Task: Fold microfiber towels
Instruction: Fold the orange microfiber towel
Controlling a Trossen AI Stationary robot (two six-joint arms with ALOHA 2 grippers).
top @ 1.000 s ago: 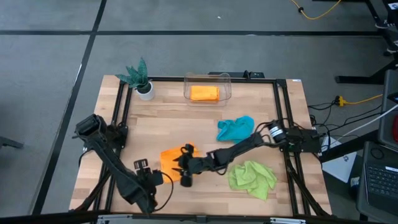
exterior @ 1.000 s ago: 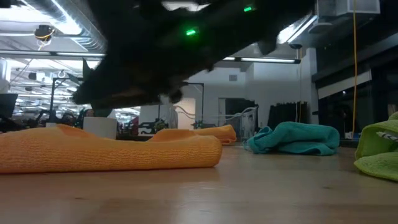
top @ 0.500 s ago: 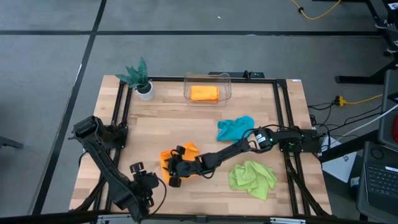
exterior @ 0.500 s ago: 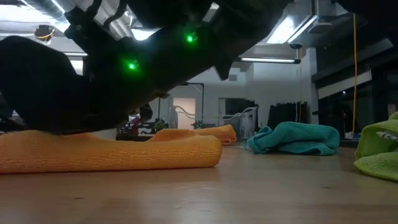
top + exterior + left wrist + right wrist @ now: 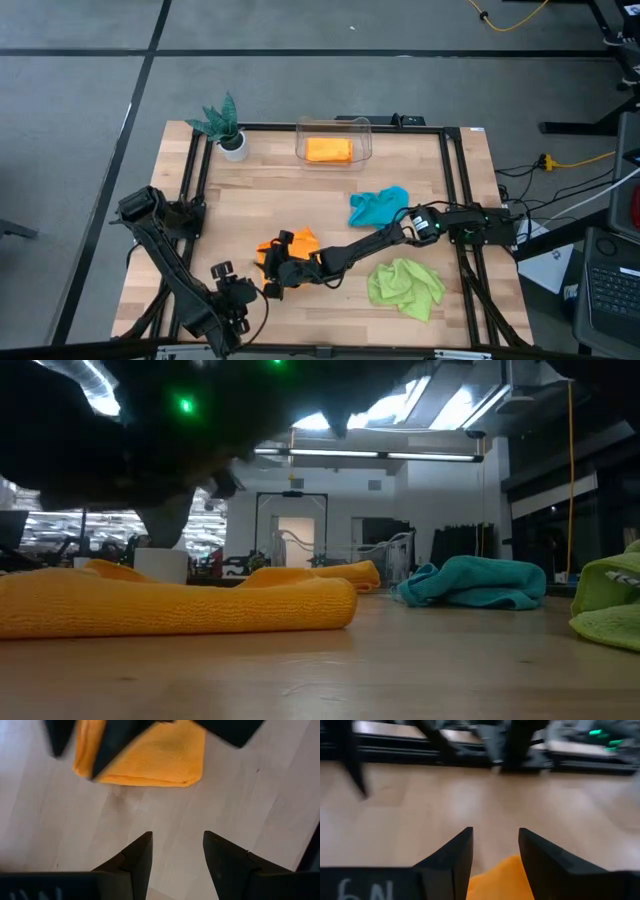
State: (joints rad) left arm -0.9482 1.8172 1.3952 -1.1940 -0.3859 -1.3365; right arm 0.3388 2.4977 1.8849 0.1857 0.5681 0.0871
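Two claws flank the folded orange towel (image 5: 296, 243) near the worktop's (image 5: 330, 195) front edge. Right claw (image 5: 272, 280), fingers parted with nothing between them, hovers over the towel's left edge. Left claw (image 5: 228, 290) waits just beside it, fingers also apart and empty.

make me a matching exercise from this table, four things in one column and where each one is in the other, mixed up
Things:
1. folded orange microfiber towel under the right claw
2. crumpled teal-blue microfiber towel
3. crumpled lime green microfiber towel
4. green artificial plant in a white pot

Places:
A. far left corner of the wooden table
B. near the table's front edge, on the right side
C. middle of the table, slightly toward the front
D. right of centre, between the clear plastic bin and the lime green towel

Pairs: 1-C, 2-D, 3-B, 4-A
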